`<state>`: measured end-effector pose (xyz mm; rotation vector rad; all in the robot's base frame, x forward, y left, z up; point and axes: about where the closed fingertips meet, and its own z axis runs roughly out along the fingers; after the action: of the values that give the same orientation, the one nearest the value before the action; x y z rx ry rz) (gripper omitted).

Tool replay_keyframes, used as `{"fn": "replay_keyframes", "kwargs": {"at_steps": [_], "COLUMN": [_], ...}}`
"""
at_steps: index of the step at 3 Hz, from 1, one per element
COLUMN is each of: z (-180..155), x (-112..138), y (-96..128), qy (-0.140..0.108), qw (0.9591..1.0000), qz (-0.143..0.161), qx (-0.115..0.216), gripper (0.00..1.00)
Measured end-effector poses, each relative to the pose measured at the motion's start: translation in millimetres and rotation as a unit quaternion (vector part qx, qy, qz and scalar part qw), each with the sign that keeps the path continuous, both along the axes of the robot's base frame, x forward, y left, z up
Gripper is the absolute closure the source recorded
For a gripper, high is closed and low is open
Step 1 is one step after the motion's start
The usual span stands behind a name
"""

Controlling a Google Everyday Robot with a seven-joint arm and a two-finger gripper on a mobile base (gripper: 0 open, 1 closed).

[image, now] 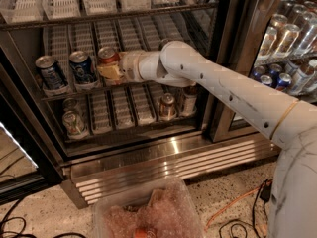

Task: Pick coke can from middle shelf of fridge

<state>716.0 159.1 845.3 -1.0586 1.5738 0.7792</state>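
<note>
The red coke can point(107, 55) stands upright on the middle shelf point(79, 33) of the fridge point(148, 157), third from the left in the front row. My gripper point(110, 72) is reached into the fridge from the right. Its tan tip lies over the lower part of the coke can. The white arm point(223, 90) crosses the open doorway.
Two blue cans point(49, 72) point(82, 66) stand left of the coke can. The lower shelf holds cans at left point(73, 120) and right point(167, 105). A clear plastic bin point(148, 212) sits on the floor in front. The black door frame point(237, 58) stands behind the arm.
</note>
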Motion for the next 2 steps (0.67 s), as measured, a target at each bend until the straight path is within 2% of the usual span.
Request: {"fn": "replay_keyframes", "kwargs": {"at_steps": [1, 2], "z": [9.1, 12.9], "x": [-4.3, -5.4], "y": [-2.6, -3.4], "qy": [-0.003, -0.006], "qw": [0.9999, 0.9998], "qz": [0.01, 0.014], "qx": [-0.01, -0.012], "gripper": [1.0, 1.0]}}
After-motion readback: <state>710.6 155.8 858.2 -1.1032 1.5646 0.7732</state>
